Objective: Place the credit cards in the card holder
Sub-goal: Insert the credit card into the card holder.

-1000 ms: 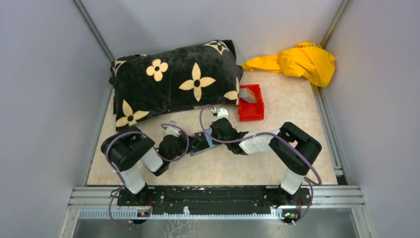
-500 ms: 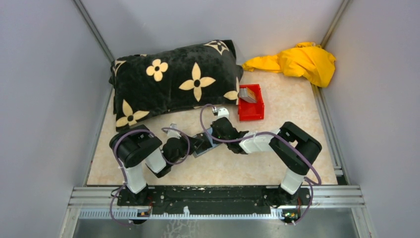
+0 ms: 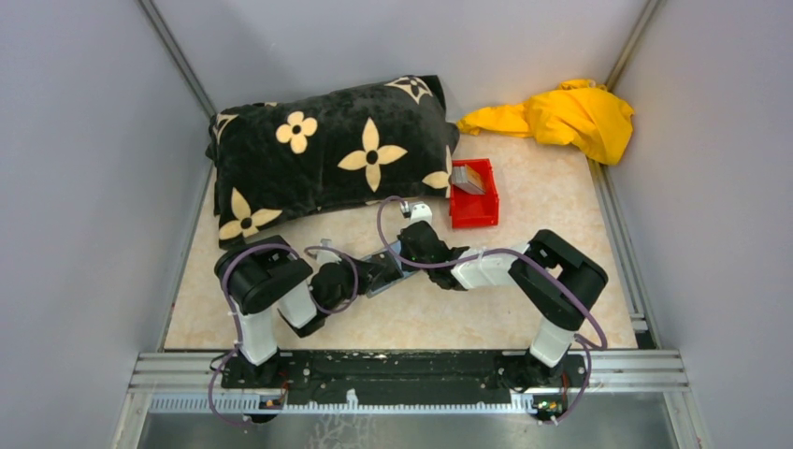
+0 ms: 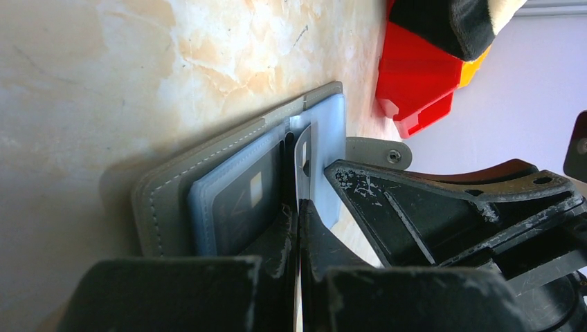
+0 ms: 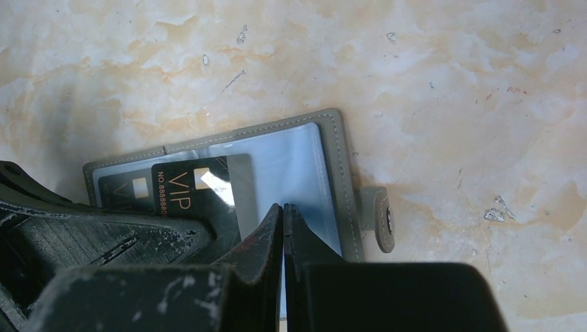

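Card holder [image 5: 291, 162] is laid open on the table [image 5: 450, 83], between the two arms. The left gripper [image 4: 299, 216] is closed on a black card [image 5: 197, 183], which is held against the holder's inner face. The right gripper [image 5: 283, 211] is closed and empty, its tips set on the clear pocket. Further cards [image 3: 468, 178] are kept in the red bin [image 3: 475, 217] nearby.

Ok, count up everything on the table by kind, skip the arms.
Pillow: 1
Yellow cloth: 1
Red bin: 1
Card holder: 1
VIP card: 1
Card in holder pocket: 1
Card stack in bin: 1, cards too small to count
Total: 7
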Tool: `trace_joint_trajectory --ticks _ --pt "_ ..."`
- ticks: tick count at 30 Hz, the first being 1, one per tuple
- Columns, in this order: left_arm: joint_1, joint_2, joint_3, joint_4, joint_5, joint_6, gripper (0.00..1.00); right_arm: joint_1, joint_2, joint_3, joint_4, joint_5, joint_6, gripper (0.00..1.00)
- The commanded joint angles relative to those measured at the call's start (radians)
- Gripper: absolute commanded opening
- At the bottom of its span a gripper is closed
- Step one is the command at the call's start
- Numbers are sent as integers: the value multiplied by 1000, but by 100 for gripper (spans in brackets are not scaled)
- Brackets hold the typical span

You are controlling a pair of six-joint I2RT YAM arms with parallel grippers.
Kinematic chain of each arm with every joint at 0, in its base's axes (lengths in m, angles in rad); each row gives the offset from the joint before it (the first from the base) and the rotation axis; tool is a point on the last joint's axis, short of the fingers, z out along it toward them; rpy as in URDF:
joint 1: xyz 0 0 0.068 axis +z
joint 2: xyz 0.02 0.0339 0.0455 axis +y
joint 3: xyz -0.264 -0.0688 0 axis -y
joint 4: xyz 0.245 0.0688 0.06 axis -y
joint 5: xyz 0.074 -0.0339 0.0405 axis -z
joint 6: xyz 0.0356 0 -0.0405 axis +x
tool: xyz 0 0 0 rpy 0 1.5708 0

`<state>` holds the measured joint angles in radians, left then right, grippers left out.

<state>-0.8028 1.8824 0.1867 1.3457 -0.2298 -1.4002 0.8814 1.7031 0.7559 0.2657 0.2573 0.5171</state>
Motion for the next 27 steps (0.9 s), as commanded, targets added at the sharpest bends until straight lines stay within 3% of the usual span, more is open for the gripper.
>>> trace_joint_trajectory --ticks 1,12,17,22,27 --pt "-7 37 6 -190 -13 42 0 -6 -3 -7 -139 33 -28 0" --pt "-15 29 77 -296 24 119 3 -29 -83 11 -187 82 -76 0" --pt "-14 -33 143 -512 42 174 13 -62 -117 13 -207 94 -93 0" --pt "-18 -96 207 -760 35 213 30 -85 -121 13 -206 86 -101 0" --pt "-24 -105 284 -935 31 259 38 -92 -107 16 -205 85 -104 0"
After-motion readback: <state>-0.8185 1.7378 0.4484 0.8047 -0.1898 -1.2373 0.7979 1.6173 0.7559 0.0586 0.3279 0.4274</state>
